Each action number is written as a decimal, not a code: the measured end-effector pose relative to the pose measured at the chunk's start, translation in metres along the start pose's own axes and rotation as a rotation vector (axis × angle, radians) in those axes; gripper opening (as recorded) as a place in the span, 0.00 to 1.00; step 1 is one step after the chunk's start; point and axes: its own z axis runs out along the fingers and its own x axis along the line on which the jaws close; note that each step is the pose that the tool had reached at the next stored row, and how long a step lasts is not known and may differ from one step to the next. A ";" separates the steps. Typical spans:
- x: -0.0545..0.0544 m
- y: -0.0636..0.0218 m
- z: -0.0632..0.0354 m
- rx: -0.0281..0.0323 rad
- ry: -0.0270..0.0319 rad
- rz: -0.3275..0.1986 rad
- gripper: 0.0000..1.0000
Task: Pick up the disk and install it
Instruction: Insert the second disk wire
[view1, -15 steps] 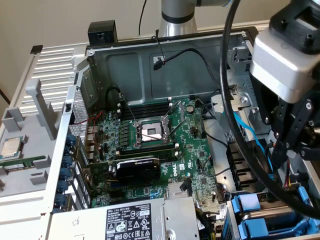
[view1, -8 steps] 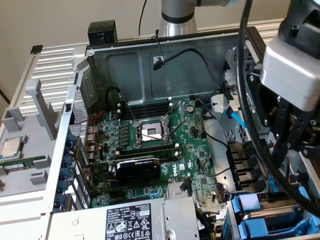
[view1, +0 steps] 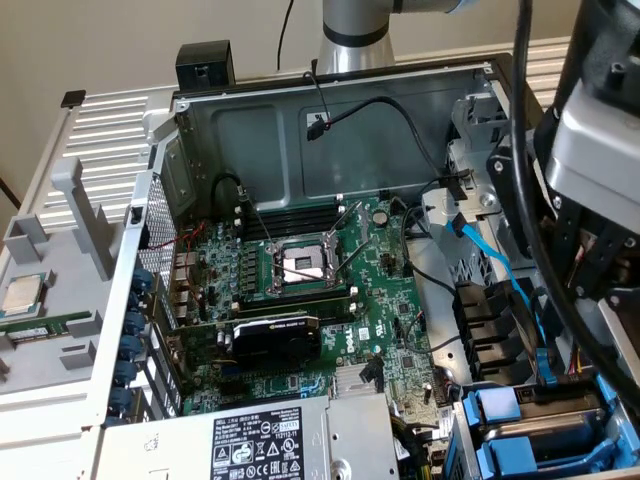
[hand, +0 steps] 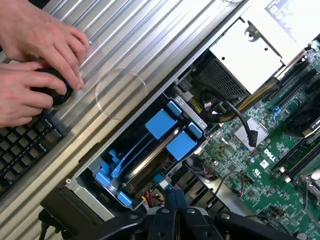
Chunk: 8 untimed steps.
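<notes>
Chassis of an open desktop computer fills the scene, its side panel off and the green motherboard exposed, with an empty CPU socket near the middle and a black graphics card below it. A grey power supply box with a black-and-white label sits at the near edge in the exterior view. The disk lies in the drive bay at the chassis corner, toward the exterior view's lower right: in the wrist view it shows as a dark, narrow metal edge framed by a bright blue plastic carrier, with two square blue tabs at one end and blue clips at the other; its label cannot be seen. The end effector hangs just beside that bay, its black fingers pressed fully together and holding nothing. Outside the case, on the ribbed grey counter, a person's two hands rest on a black knob with a blue ring beside a dark keyboard. A small square silver CPU chip sits in a grey tray at the exterior view's left.
</notes>
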 end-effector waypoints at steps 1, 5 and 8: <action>0.000 0.0000 0.0000 -0.0002 -0.0009 -0.018 0.11; 0.000 -0.0001 0.0000 -0.0011 -0.0042 -0.088 0.11; 0.000 -0.0001 0.0000 -0.0018 -0.0068 -0.140 0.11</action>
